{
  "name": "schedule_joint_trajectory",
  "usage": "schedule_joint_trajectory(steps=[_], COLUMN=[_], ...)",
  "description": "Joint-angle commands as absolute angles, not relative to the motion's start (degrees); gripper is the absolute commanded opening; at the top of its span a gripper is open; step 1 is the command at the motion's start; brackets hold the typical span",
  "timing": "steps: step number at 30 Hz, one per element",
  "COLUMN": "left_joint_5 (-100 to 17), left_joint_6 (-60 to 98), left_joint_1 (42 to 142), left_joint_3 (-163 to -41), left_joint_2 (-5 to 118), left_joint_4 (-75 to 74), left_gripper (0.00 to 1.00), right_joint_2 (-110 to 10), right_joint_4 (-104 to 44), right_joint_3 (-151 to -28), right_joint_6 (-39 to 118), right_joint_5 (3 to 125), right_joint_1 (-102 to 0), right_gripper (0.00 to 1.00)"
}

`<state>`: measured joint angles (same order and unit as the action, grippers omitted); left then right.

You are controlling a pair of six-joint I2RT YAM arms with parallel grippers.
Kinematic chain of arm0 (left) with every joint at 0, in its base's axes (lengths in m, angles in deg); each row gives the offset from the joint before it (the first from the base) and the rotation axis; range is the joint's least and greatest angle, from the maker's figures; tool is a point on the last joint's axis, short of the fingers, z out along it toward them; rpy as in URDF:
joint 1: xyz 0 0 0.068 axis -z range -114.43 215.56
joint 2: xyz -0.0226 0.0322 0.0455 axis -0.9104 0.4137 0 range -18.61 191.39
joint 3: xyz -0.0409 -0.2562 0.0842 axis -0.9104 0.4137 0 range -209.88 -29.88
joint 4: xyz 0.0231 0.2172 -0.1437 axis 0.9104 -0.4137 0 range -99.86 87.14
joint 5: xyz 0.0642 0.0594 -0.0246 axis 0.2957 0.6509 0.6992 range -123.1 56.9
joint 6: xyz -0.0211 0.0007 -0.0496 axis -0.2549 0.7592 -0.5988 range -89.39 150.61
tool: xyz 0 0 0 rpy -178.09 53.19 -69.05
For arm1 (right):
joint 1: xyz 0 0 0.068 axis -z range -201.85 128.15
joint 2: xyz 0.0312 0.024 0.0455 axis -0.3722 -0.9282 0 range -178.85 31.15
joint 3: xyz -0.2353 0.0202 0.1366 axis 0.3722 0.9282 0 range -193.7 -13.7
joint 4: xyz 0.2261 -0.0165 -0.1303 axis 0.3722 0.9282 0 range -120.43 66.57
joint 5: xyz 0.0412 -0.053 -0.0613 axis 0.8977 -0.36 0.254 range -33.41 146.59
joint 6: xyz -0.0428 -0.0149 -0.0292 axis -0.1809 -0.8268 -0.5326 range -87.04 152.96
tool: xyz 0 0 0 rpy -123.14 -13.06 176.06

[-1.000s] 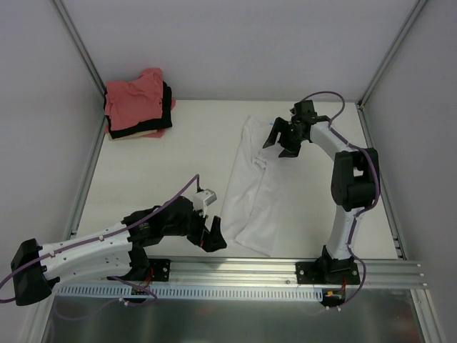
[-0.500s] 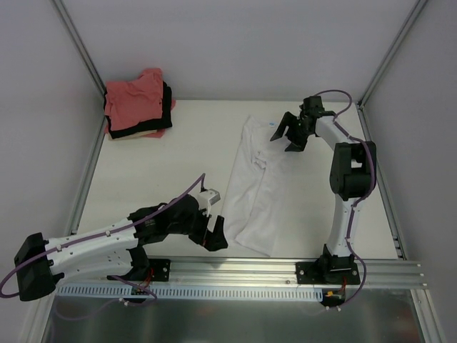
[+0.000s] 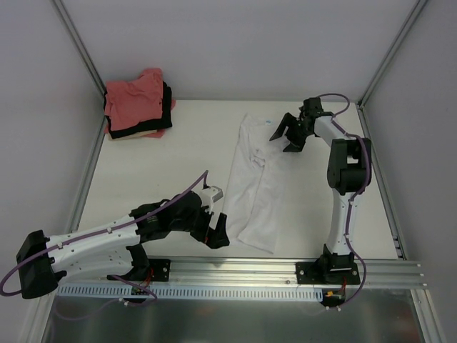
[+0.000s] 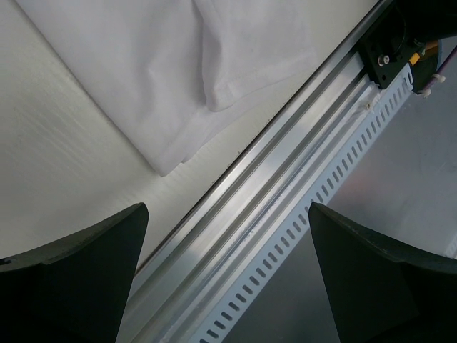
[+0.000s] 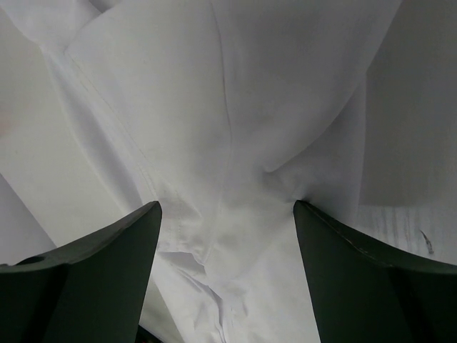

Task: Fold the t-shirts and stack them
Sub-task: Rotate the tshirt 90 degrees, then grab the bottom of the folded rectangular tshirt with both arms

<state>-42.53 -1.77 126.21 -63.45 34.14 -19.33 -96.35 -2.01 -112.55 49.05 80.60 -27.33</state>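
A white t-shirt (image 3: 251,187), folded into a long strip, lies right of centre on the table, its neck end far and its hem near. My right gripper (image 3: 284,140) hangs open just over the shirt's far right edge. In the right wrist view, wrinkled white t-shirt cloth (image 5: 235,121) fills the space below the open right gripper (image 5: 225,209). My left gripper (image 3: 218,233) sits open by the shirt's near left corner. The left wrist view shows that t-shirt corner (image 4: 178,78) ahead of the empty left gripper (image 4: 227,209). A stack of folded t-shirts (image 3: 137,103), salmon-pink on top of black and cream, rests in the far left corner.
An aluminium rail (image 3: 243,270) with a slotted cable duct (image 4: 300,236) runs along the near edge, right under the left gripper. Frame posts and grey walls close the table on the left, right and far sides. The right arm's base (image 3: 330,270) stands on the rail.
The left gripper has stayed by the shirt's near corner. The right arm has drawn its gripper slightly farther back over the shirt's far end.
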Motion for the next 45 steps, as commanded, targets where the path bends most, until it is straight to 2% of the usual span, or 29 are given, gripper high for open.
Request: schedule_joint_trajectory(steps=[1,15,18,22,26,30,33,34,38,42,45], left_joint_5=[-41.36,-39.87,-39.43,-38.55,-37.24,-35.04,-34.77,-34.77,-34.68,-33.45,-33.54], left_joint_6=[-0.77,-1.03,-1.12,-2.17,-4.28,-6.83,-9.37,-9.73,-11.49,-11.32,-10.09], left_joint_1=[125.77,125.77,125.77,125.77,125.77,125.77,125.86,125.86,125.94,126.21,126.47], left_joint_3=[-65.66,-65.57,-65.13,-63.82,-59.08,-52.4,-47.39,-46.33,-41.06,-40.43,-42.54], left_joint_2=[34.3,35.97,36.15,35.88,31.41,25.08,22.18,22.0,24.98,32.18,39.21], left_joint_4=[-20.26,-22.02,-21.5,-19.57,-14.48,-5.95,1.34,4.84,14.78,24.9,28.86], left_gripper=[0.99,0.99,0.99,0.99,0.99,0.99,0.99,0.99,0.99,0.99,0.99], right_joint_2=[-100.41,-112.63,-110.97,-102.28,-91.04,-75.75,-63.88,-61.16,-46.32,-37.77,-32.49], right_joint_4=[-3.27,-8.11,-10.82,-17.41,-16.54,-15.59,-12.61,-11.72,-8.82,-8.72,-9.43], right_joint_3=[-115.64,-133.83,-133.15,-122.37,-114.09,-100.83,-89.75,-87.11,-71.82,-55.41,-48.87], right_joint_6=[49.74,57.03,57.48,56.25,52.82,49.14,45.89,45.18,42.63,43.23,44.64], right_joint_5=[80.84,86.99,88.57,89.81,89.02,86.92,84.81,84.28,83.48,84.36,86.29], right_joint_1=[-27.3,-27.21,-27.21,-27.21,-27.04,-26.51,-25.9,-25.72,-25.1,-24.75,-24.84], right_gripper=[0.8,0.81,0.81,0.81,0.81,0.87,0.99,1.0,0.98,0.89,0.86])
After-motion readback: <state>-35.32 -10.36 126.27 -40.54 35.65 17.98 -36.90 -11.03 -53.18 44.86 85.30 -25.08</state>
